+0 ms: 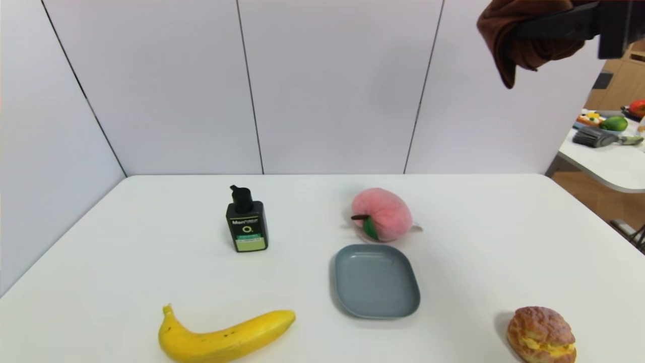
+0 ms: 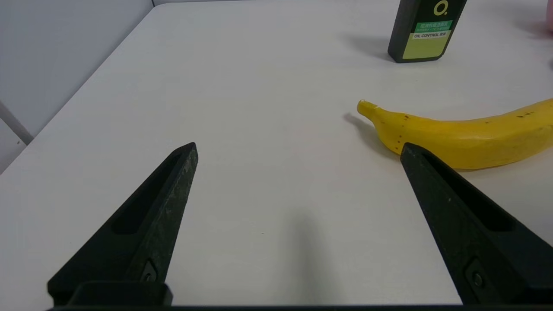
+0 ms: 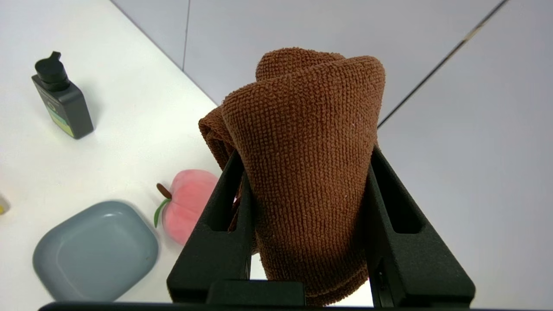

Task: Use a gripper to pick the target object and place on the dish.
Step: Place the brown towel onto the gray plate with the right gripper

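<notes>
Jaws of my right gripper [image 3: 302, 172] squeeze the brown towel [image 3: 302, 142] tight, high up, off to the right of the dish [image 1: 375, 281]; its floppy end might miss the rim.

From the left wrist camera I see my left gripper [image 2: 298, 149] held low over a white table [image 2: 242, 108], its two pointed black fingers [image 2: 151, 216] spread wide apart with nothing between them. Just past the tip of one finger lies a yellow banana [image 2: 466, 138] on its side, stem end toward the left side of the table. Farther off stands a black bottle [image 2: 425, 32] with a green label reading "OIL CONTROL".
</notes>
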